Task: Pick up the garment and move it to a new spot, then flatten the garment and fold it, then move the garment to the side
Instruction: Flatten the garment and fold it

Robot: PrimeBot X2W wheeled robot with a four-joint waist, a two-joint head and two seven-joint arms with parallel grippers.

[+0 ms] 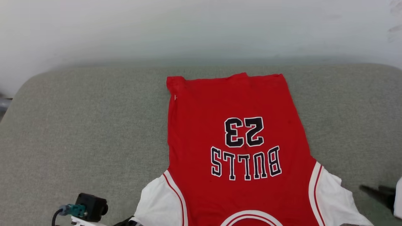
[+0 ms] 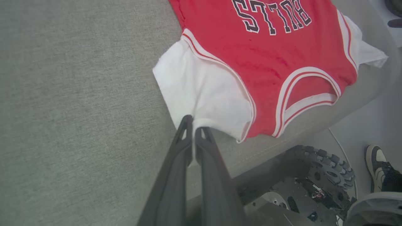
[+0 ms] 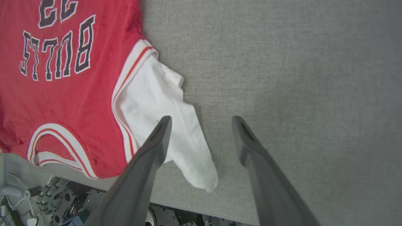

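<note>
**Handling a limp jersey by its sleeves**

Spread print side up on the grey padded surface (image 1: 94,125), the garment (image 1: 238,103) lies right of centre in the head view. Its hem points toward 12 o'clock, its neckline toward 6 o'clock, and its white sleeves sit at 5 and 7 o'clock.

It looks like a thin, light knit with no stiffness of its own. I judge it more likely to sag, stretch and drag on the textured surface than to slide. The best holds are probably the doubled edges: sleeve cuffs, shoulder seams and hem corners. Two holds set well apart should keep it flat, while a single pinch would bunch it.

The left fingers (image 2: 182,138) are clenched on the cuff of the left sleeve (image 2: 194,88), and the cloth puckers into their tips. The right fingers (image 3: 154,144) stand released and hold nothing. One tip is over the right sleeve (image 3: 157,94), the other over bare surface.

Whether the left pinch catches both layers or only one cannot be told. The head view cuts the neckline off at 6 o'clock. The left wrist view shows the collar trim (image 2: 309,69) close to the surface's near edge. The right sleeve is creased and narrows to a point, so its cuff is hard to trace. The garment's underside is hidden.

Beyond the surface's edge, toward 4 o'clock in the left wrist view, are a toothed wheel (image 2: 323,163) and a person's shoe (image 2: 378,166).
</note>
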